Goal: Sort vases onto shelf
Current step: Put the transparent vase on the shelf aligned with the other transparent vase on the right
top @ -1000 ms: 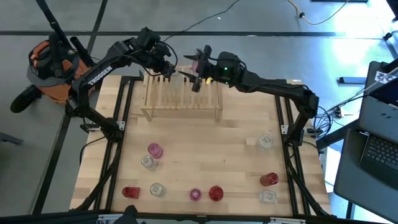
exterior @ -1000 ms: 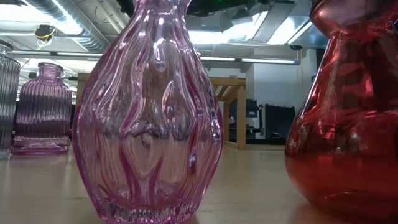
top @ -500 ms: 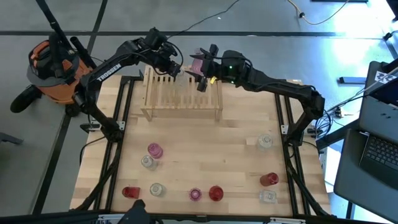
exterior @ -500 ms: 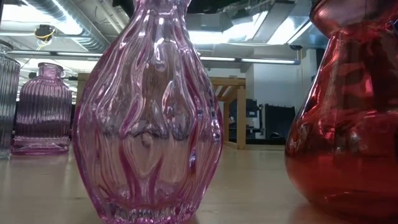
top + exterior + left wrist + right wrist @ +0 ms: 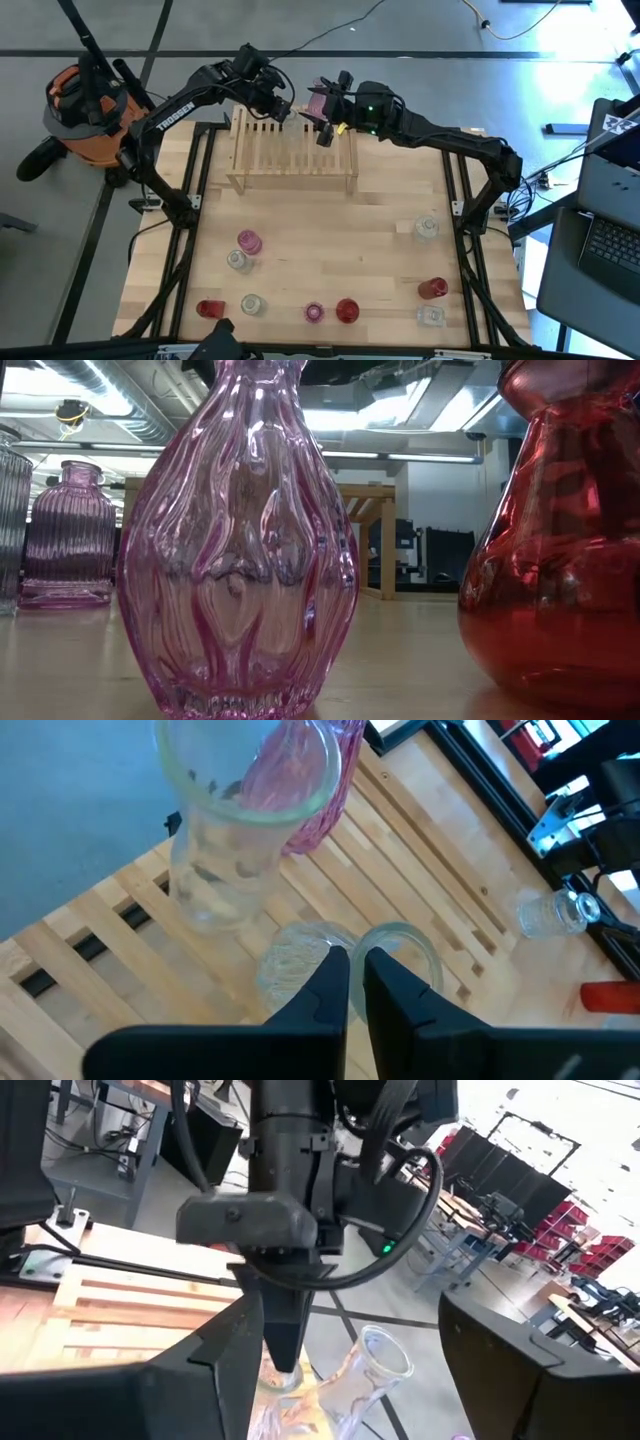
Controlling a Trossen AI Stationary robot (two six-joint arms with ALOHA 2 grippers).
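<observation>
The light wooden rack stands at the table's far side. My left gripper hangs over the rack's far edge, shut on a small clear vase. Beside it on the slats stands a taller clear vase with a flared mouth. My right gripper reaches in from the right at the rack's far right part, with a pink vase between its wide-set fingers. Several other clear, pink and red vases stand along the near half of the table, such as the pink one. My left gripper pinches the small clear vase by its rim, coming from above and pointing down. One finger seems to be inside the mouth and the other outside. The vase stands upright with its base on the rack's slats. My right gripper holds the pink vase by its body, coming level from the table's right. Its wrist view cuts off the place of contact at the picture's lower edge. The vase is above the rack's far right part; whether it rests on the slats I cannot tell.
The two grippers are close together over the rack. A clear vase stands mid-right, and red and clear ones near right. Close to the low camera stand a pink vase and a red one. Bare wood lies in front of the rack.
Both grippers have shifted a little toward the table's right over the rack's far edge. The pink vase went along with the right one. In the last half second nothing moved.
</observation>
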